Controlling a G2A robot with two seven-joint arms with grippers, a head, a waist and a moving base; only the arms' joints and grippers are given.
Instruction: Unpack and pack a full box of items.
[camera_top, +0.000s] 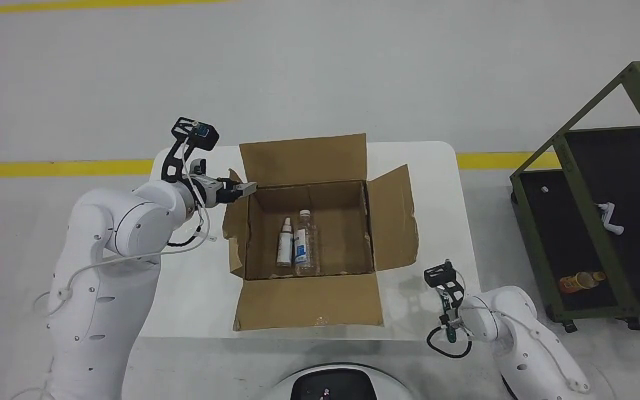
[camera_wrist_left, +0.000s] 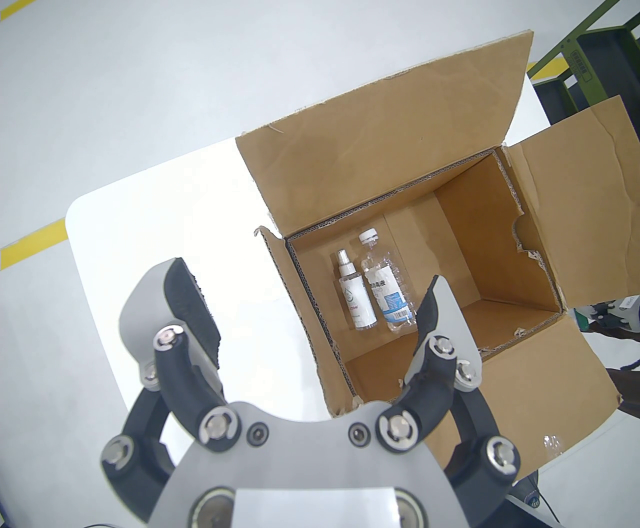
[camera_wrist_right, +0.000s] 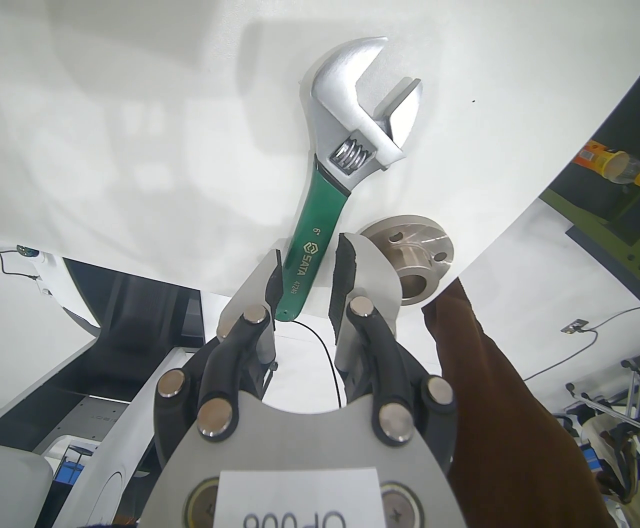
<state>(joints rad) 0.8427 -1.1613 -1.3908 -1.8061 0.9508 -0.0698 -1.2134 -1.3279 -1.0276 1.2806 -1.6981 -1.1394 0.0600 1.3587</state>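
Well, saw the box (camera_top: 305, 160) standing in the middle of the white table (camera_top: 200, 290), all its flaps folded open. Found two bottles lying flat on its floor, side by side: a small spray bottle (camera_wrist_left: 356, 295) with a white top, and a bigger clear bottle (camera_wrist_left: 387, 295) with a white cap and a blue and white label. Spotted both near the left wall of the box, tops pointing to the far side. Saw bare cardboard over the other part of the floor.

Found the left gripper (camera_wrist_left: 307, 272) up in the air above the far end of the left flap, tilted in toward the box. Noted its jaws spread wide apart, holding nothing.

Found the right gripper (camera_wrist_right: 307, 250) at the near right corner of the table, off to the side of the box. Saw a wrench (camera_wrist_right: 331, 185) there, lying flat on the table, silver head pointing away from the gripper, green handle running back between the jaws. Noted the jaws only a little apart, one black pad right against the handle, a thin gap beside the other, not quite closed on it. Saw a round metal ring piece (camera_wrist_right: 407, 250) with holes sitting just beside the handle.
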